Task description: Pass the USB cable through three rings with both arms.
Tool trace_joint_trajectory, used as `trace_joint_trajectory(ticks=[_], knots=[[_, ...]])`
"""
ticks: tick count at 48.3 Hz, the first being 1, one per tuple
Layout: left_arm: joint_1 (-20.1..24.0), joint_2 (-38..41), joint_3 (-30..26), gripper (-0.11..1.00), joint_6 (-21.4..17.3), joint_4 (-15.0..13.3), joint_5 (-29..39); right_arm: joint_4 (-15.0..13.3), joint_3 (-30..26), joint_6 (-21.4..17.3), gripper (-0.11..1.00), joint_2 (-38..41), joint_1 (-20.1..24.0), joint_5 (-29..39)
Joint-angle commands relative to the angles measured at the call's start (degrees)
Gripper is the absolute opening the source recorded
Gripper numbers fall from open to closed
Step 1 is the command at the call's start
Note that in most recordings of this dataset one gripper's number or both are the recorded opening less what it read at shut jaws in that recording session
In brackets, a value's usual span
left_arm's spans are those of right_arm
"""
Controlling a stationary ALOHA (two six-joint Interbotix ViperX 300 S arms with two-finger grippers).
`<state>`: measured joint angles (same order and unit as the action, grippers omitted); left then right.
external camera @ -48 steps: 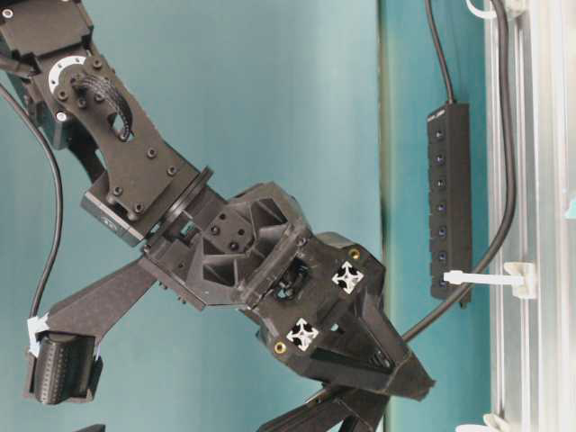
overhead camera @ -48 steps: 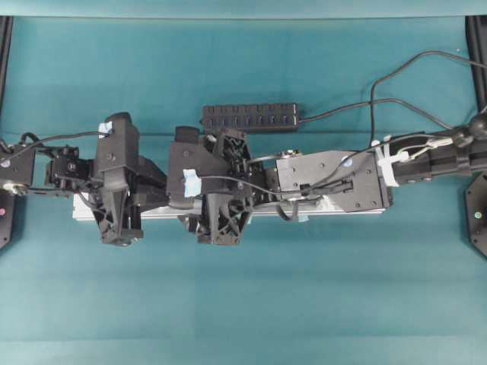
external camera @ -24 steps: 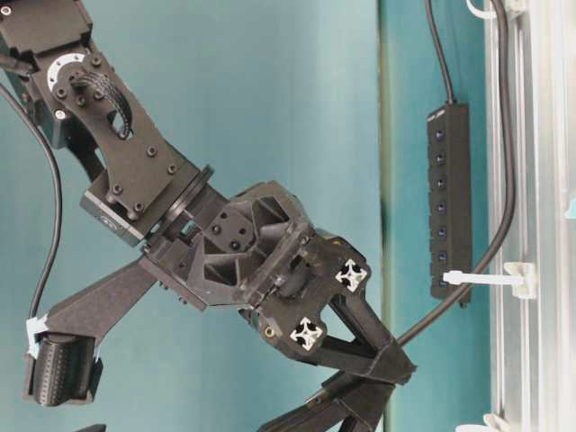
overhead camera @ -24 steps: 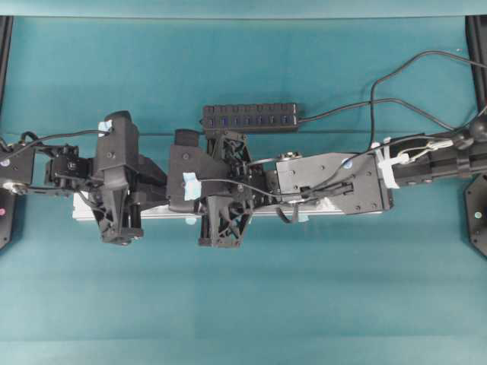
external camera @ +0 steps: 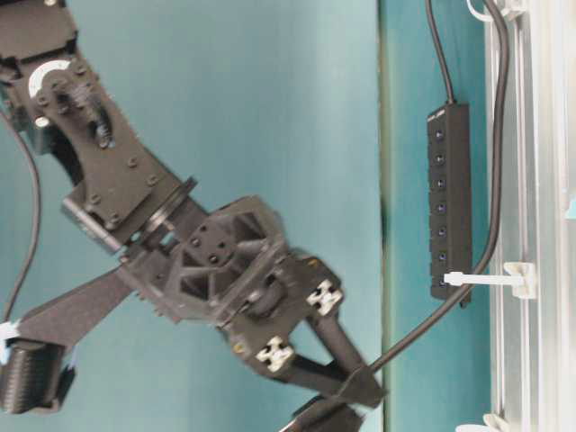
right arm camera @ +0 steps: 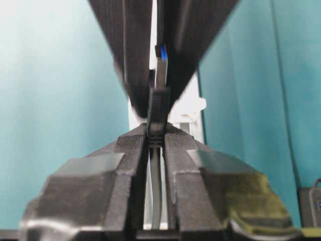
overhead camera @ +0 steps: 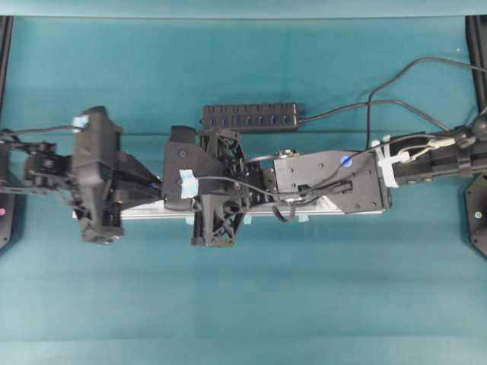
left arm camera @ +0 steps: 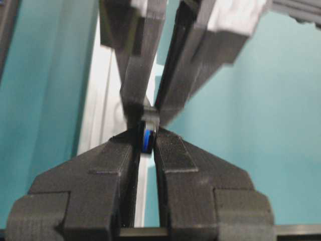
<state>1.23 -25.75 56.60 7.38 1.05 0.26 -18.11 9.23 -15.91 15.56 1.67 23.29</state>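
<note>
The USB cable (right arm camera: pixel 158 118) shows nearest in the right wrist view: its black plug body sits pinched between the tips of the right gripper (right arm camera: pixel 156 134), whose jaws are closed flat on it, and the silver tip with a blue insert points away toward the other arm. In the left wrist view the left gripper (left arm camera: pixel 147 143) is nearly closed, and the blue end of the plug stands just between its tips; I believe the tips touch it, but the picture is blurred, so I cannot tell if this is a real grip. Both pincers meet tip to tip above the aluminium rail (overhead camera: pixel 144 212). Further out, in the table-level view, the cable runs from the gripper up along the rail, past a whitish loop (external camera: pixel 520 269) that seems to be one of the three rings. Beyond lies the hub bar (overhead camera: pixel 249 117). In my judgement the cable is light and limp, so it will bend and sag if held far back. The plug is stiff and short, with a smooth metal tip, so the best hold is the black moulded body.
</note>
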Motion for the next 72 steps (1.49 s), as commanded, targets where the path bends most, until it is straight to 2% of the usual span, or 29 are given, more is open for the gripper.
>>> trace_joint_trajectory(ticks=[1,9,13,23,31,42,50,72], knots=[[-0.2,-3.4,0.2,0.15,-0.2,0.1,-0.2,0.0,-0.1,0.6,-0.08,-0.4,0.0,0.4],[0.2,-8.0,2.5,0.50,-0.2,0.2,0.4,0.0,0.1,0.6,-0.08,-0.3,0.0,0.4],[0.3,-10.9,3.6,0.58,-0.2,0.1,2.0,0.0,0.1,0.6,-0.08,-0.3,0.0,0.4],[0.3,-18.7,5.8,0.53,-0.1,0.1,7.5,0.0,-0.8,0.6,-0.08,0.4,0.0,2.7],[0.5,-24.9,6.5,0.52,-0.1,0.1,14.2,-0.1,-3.4,1.2,-0.08,2.5,0.1,7.2],[2.2,-28.9,6.5,0.52,-0.2,0.1,22.2,0.4,-10.7,8.5,-0.08,8.1,0.1,14.8],[2.5,-28.9,7.1,0.52,-0.3,0.2,22.9,0.9,-14.5,12.0,-0.08,10.6,-0.5,18.8],[2.5,-29.0,8.3,0.52,-0.3,0.1,22.8,1.2,-15.1,13.0,-0.08,14.3,-3.5,23.6]])
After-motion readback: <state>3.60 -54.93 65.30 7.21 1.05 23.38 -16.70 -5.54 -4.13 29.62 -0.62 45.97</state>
